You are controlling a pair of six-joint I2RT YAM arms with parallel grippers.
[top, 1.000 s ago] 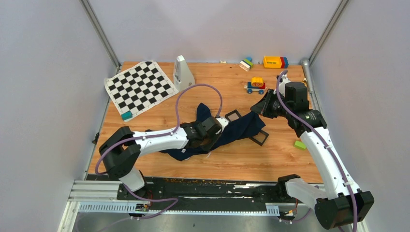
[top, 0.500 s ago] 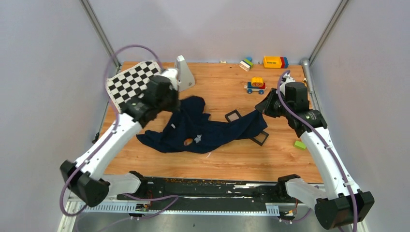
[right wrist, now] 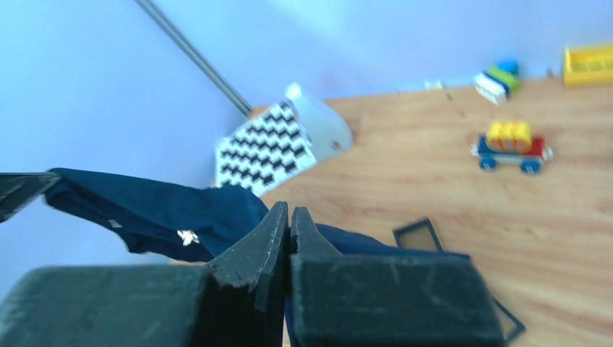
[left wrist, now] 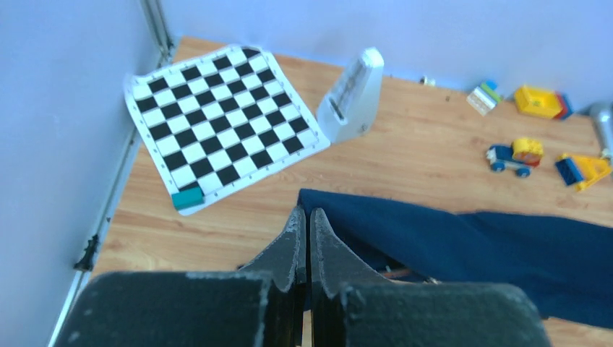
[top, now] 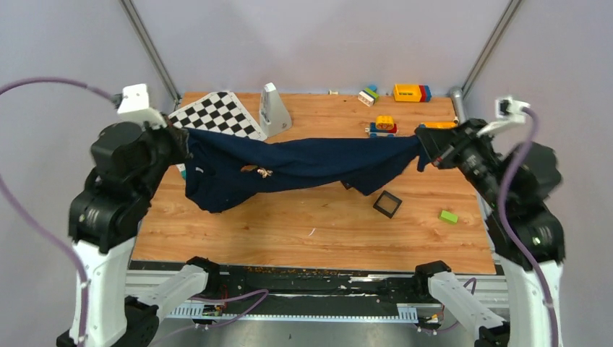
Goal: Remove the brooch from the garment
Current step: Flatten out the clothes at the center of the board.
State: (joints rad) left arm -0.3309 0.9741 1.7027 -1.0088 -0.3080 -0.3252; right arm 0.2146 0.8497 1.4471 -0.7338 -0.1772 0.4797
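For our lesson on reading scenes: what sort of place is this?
Probably a robotics lab test cell: robot arms mounted on a rail, plain walls boxing in a wooden table, and props like a toy car and chequered mat.

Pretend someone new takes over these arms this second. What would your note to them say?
Left gripper: shut on one end of the garment.
Right gripper: shut on the other end.
The garment hangs stretched between them above the table. The brooch is on the cloth, nearer the left gripper.
Done: garment lifted and spread.
To do: take the brooch off. Neither gripper is free for that.
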